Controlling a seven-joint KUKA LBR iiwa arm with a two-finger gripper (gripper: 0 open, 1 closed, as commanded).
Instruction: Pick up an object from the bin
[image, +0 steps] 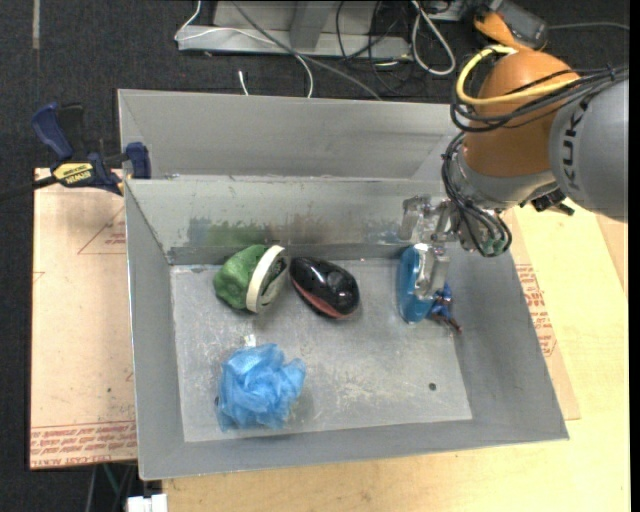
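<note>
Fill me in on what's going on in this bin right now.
The robot arm reaches into the grey bin from the right. Its hand is down at the right side, close against a blue oblong thing; I cannot tell whether it has hold of it. A black mouse, a green lump with a pale ring and a crumpled blue puff lie apart to the left.
</note>
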